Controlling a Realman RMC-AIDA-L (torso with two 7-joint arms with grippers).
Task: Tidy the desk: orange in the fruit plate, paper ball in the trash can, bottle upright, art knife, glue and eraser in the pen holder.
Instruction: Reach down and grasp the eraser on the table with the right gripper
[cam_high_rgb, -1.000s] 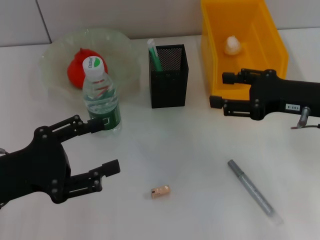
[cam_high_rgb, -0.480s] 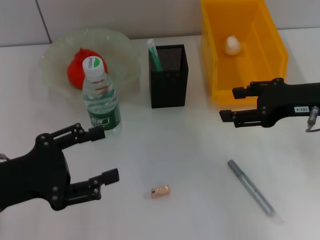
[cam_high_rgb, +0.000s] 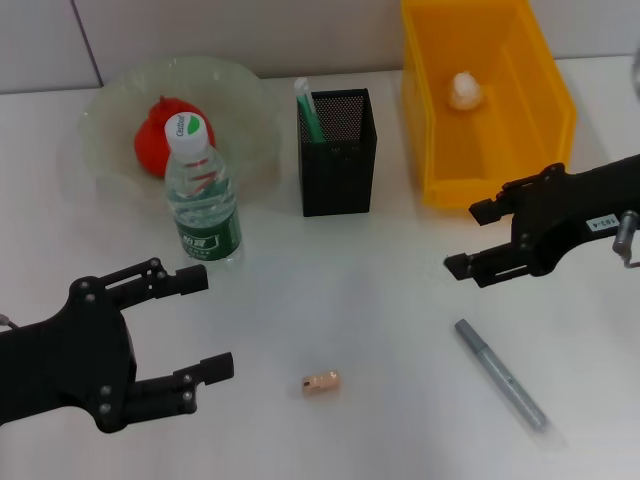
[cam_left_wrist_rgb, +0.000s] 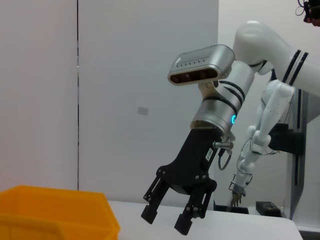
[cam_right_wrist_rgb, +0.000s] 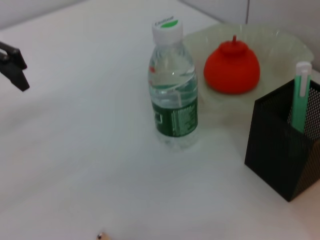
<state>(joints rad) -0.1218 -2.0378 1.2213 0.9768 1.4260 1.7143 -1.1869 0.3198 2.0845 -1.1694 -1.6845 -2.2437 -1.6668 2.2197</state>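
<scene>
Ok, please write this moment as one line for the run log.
orange in fruit plate | paper ball in trash can | bottle upright | eraser on desk | left gripper open | right gripper open

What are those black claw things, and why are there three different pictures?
They are a robot's two hands, called grippers. The left gripper and the right gripper each have two fingers, spread open, holding nothing. One picture comes from a camera on the robot's head, looking down at the white table. The other two come from cameras on its wrists. One wrist camera sees the other arm; the other sees the bottle.

The robot is tidying. The orange sits in the fruit plate, the paper ball is in the yellow trash can, and the bottle stands upright. A green stick stands in the black pen holder. The eraser and a grey pen-like tool lie on the table.
</scene>
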